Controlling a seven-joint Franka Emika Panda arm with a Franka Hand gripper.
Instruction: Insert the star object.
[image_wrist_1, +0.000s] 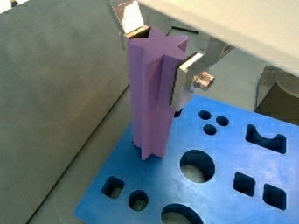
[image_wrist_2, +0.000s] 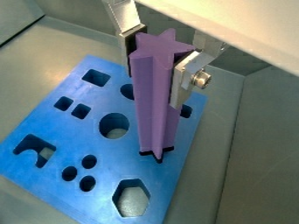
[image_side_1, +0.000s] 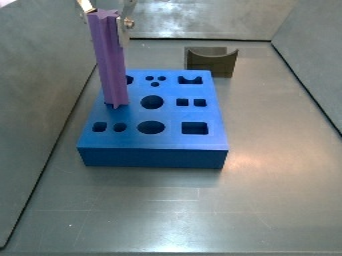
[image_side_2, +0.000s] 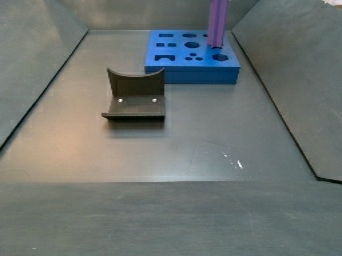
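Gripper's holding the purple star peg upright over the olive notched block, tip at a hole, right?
Not the olive block; it sits apart. The gripper holds the star peg upright over the blue block, tip at its star hole, as both wrist views show.

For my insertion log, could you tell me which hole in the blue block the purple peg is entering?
The star object, held by the hand, stands in the star-shaped hole at the blue block's edge; the other holes are empty.

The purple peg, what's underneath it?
The purple peg, held upright by the claw, has its bottom end at a hole in the blue block. The peg covers the hole, so its depth stays hidden.
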